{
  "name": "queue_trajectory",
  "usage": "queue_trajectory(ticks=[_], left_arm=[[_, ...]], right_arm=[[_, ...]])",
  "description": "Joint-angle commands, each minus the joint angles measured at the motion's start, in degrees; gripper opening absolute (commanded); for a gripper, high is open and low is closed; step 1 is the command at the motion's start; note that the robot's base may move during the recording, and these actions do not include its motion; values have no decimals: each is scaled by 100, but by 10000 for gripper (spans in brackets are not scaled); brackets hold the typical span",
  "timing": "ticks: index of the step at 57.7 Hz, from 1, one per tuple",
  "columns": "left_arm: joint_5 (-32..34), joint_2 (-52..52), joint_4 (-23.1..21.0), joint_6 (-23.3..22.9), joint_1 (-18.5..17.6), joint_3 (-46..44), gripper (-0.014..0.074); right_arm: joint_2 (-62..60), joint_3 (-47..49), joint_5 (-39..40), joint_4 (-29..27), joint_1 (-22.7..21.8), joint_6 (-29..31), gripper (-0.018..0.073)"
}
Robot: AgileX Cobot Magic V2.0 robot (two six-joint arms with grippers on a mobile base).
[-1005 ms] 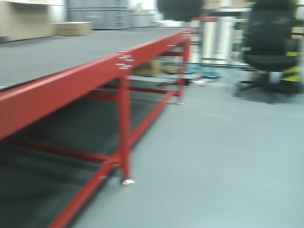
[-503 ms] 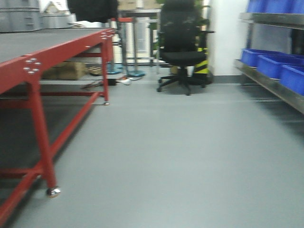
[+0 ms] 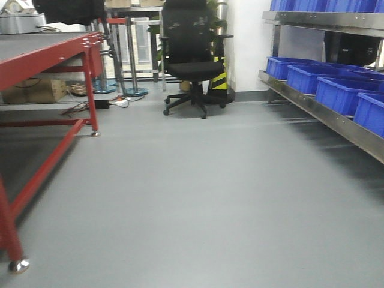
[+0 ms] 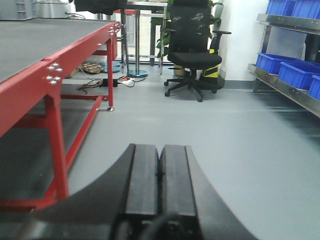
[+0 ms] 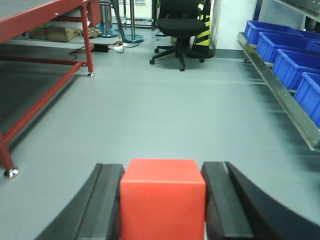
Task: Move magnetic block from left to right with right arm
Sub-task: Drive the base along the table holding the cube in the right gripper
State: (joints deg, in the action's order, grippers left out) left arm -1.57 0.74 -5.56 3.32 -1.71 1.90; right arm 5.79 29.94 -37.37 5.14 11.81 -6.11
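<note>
One block (image 5: pixel 162 197) (bright red, plain faces) is sitting between the fingers (image 5: pixel 107 205) of the right gripper (image 5: pixel 163 200), both of them pressing its sides. The gripper is clenching it, prob. so the right arm can carry it across w/o slipping. The block is hanging off any surface in the right wrist view, with only grey floor (image 5: pixel 165 115) showing beyond it, so I'm reading this as mid-carry. A drop spot isn't showing in any view.

The left gripper (image 4: pixel 160 175) is pressing its two fingers flat together w/ nothing between them. It's likely staying tucked out of the way, since the task is asking for the right arm only.

Counts:
- 1 block and 2 grippers.
- 1 red table (image 3: pixel 42 57), running along the left.
- 1 black office chair (image 3: pixel 191 60), standing at the back.
- 1 cardboard box (image 3: pixel 33 90) under the table.
- At least 4 blue bins (image 3: pixel 300 75) lining the lower shelf (image 3: pixel 324 117) on the right. More are showing up top, cropped, so I'm not counting those.
</note>
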Motion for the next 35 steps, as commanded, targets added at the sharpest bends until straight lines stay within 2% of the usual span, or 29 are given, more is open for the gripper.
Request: queue_trajectory(ticks=[1,35], left_arm=[[483,56,-27,-34,-34,25,-126],[483,56,-27,-34,-34,25,-126]], right_arm=[[82,136,529,35,-12,33,225],[82,136,529,35,-12,33,225]])
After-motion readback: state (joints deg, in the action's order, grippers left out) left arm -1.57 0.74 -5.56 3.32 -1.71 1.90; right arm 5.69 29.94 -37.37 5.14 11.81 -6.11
